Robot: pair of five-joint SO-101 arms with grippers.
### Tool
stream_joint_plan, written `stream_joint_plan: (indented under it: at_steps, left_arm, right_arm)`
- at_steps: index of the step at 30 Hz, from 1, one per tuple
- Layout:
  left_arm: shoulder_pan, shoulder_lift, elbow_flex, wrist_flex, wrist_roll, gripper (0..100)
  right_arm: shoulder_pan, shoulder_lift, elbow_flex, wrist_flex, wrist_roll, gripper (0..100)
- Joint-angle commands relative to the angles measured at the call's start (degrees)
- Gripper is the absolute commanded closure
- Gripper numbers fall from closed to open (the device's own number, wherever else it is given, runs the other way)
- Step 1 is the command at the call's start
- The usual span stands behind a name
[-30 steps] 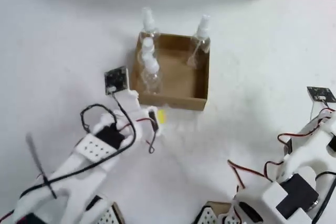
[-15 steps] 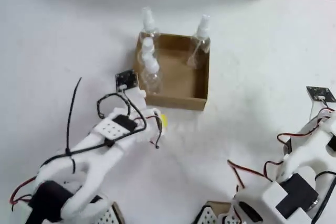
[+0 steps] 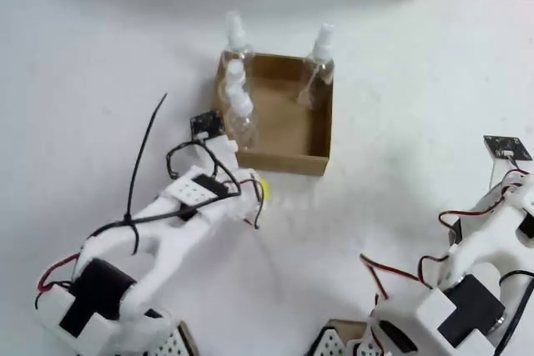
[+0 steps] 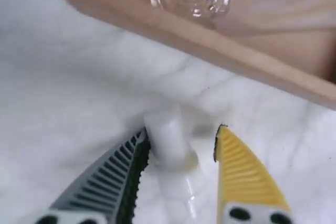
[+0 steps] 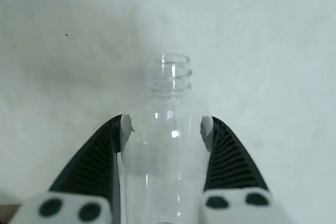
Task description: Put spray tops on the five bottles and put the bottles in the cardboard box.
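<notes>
The white surface (image 3: 100,64) carries the cardboard box (image 3: 279,158) towards its far edge, four capped bottles (image 3: 239,114) inside, three along the box's left wall and one at its right; the right tool (image 5: 165,124) is clenched on an uncapped clear bottle (image 5: 169,87), neck jutting out ahead; the left tool (image 4: 181,136), released, straddles a white spray top (image 4: 167,141) lying just beside the box's near wall; the high view sets that tool at the box's near-left corner.

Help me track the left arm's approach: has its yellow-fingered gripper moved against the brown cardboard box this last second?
Yes: the left gripper has edged rightward in the high view, along the front wall of the brown cardboard box.
</notes>
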Motion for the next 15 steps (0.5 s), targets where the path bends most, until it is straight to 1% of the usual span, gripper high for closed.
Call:
stream_joint_plan:
  at_steps: [1, 3, 4, 5, 6, 7, 9, 10, 12, 15]
  left_arm:
    - [0.0, 0.9, -2.9, -0.4, 0.4, 83]
    - [0.0, 0.8, -3.4, 1.4, -0.3, 92]
    - [0.0, 0.8, -3.4, 1.8, -1.8, 97]
    - [0.0, 0.7, -3.5, 1.8, -4.0, 99]
    - [0.0, 0.7, -3.5, 2.2, -5.8, 96]
    - [0.4, 0.7, -3.5, 3.0, -6.7, 95]
    - [1.5, -0.5, -3.5, 4.8, -7.6, 98]
    - [2.2, -1.7, -3.3, 5.9, -8.4, 98]
    - [3.3, -5.1, -3.0, 8.4, -11.7, 98]
    - [3.7, -10.0, -2.9, 13.5, -18.6, 98]
  right_arm:
    - [-0.7, -2.9, -1.8, 0.7, 0.7, 98.1]
    - [-0.6, -3.0, -2.1, 1.7, 0.7, 98.1]
    - [-0.6, -3.1, -2.1, 2.4, 0.7, 98.1]
    - [-0.7, -3.1, -2.1, 3.1, 0.7, 98.1]
    - [-0.7, -3.1, -2.2, 3.5, 0.8, 98.1]
    - [-0.7, -3.1, -2.2, 3.6, 0.8, 98.1]
    - [-0.9, -3.1, -2.5, 3.9, 0.7, 98.1]
    - [-1.1, -3.1, -3.1, 4.2, 0.4, 98.1]
    - [-1.4, -3.1, -4.5, 6.6, 0.2, 98.1]
    - [-3.1, -3.2, -7.7, 12.7, 0.1, 98.1]
